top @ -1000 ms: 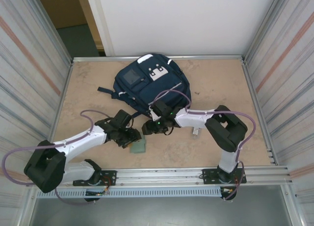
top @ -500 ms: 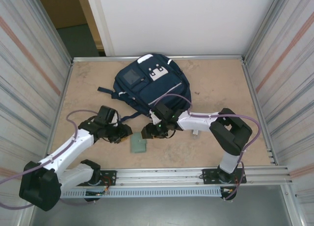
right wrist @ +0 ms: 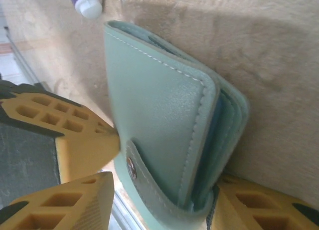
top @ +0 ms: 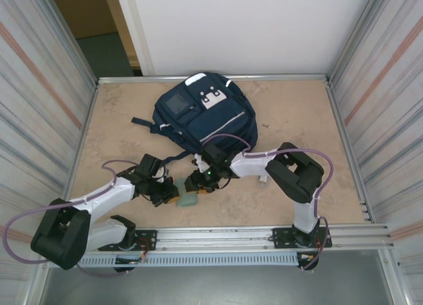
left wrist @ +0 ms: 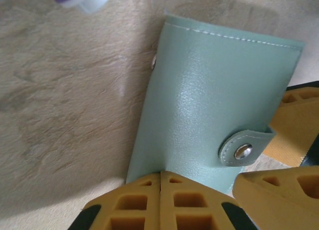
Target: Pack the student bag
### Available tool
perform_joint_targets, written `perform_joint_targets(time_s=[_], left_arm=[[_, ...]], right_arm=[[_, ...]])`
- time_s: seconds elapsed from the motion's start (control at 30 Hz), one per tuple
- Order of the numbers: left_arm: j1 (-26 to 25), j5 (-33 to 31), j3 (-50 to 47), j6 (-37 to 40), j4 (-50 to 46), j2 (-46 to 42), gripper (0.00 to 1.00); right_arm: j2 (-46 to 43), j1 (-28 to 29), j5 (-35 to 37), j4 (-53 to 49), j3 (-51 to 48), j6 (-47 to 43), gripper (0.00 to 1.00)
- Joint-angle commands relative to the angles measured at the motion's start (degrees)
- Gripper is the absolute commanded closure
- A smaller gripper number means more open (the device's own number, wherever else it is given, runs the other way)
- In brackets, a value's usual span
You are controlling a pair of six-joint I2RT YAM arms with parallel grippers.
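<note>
The student bag [top: 205,116] lies on the bench [top: 291,120], just past the green wallet [top: 188,199]. The right gripper [top: 193,185] has its jaws apart, one on each side of the wallet. The left gripper [top: 170,193] is right by the wallet too, but its jaws are shut. If both grab at once, they might bump, or the wallet might pop out.

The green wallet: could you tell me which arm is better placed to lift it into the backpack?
Probably right: the right gripper straddles the green wallet and sits nearer the backpack than the left gripper.
</note>
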Motion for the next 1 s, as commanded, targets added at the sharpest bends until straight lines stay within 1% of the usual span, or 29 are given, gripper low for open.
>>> perform_joint_targets(time_s=[0.0,0.13,0.3,0.4,0.43,0.47,0.53,0.57,0.63,0.7,0.8,0.87,0.97], left_arm=[[-0.41,1.69,-0.86,-0.14,2.96,1.72,0.99],[-0.35,2.67,-1.29,-1.2,4.89,1.34,0.99],[-0.31,2.65,-1.46,-2.48,5.96,-0.43,1.0],[-0.34,2.53,-1.9,-3.14,7.02,-1.71,1.0],[-0.35,2.54,-1.76,-3.02,6.7,-2.18,1.0],[-0.22,2.77,-1.21,-2.64,5.92,-2.88,0.97],[-0.02,2.17,0.36,-1.49,3.35,-5.02,0.89],[0.01,1.3,1.35,-0.33,1.88,-6.61,0.86],[0.0,-1.49,3.41,2.66,-0.67,-9.93,0.85],[0.09,-6.03,6.07,6.15,-2.77,-13.43,0.83],[0.22,-12.44,9.63,10.14,-3.24,-17.56,0.79],[0.19,-14.31,10.65,12.33,1.14,-19.83,0.76],[-0.23,-15.54,11.6,15.72,12.63,-19.78,0.75]], right_arm=[[2.48,-0.82,-2.95,4.82,-0.77,1.63,0.52],[4.18,-0.46,-4.33,6.55,0.58,1.63,0.55],[5.86,-0.08,-6.05,6.34,2.41,1.23,0.63],[5.96,-0.26,-6.86,7.79,1.94,1.43,0.74],[5.83,-0.44,-7.02,7.66,1.89,1.22,0.8],[5.21,-0.65,-6.65,7.12,1.78,0.87,0.84],[2.8,-0.76,-4.83,6.28,0.66,0.23,0.88],[1.16,-0.8,-3.85,5.85,-0.06,-0.33,0.89],[-1.89,-1.06,-1.49,3.05,-0.69,-2.33,0.91],[-5.4,-2.02,0.83,-0.1,-0.94,-4.16,0.94],[-10.57,-5.14,1.62,-2.4,-1.62,-4.31,0.98],[-14.21,-7.4,2.04,-4.39,-1.83,-5.6,0.97],[-19.88,-11.5,6.17,-11.03,-0.72,-9.8,0.97]])
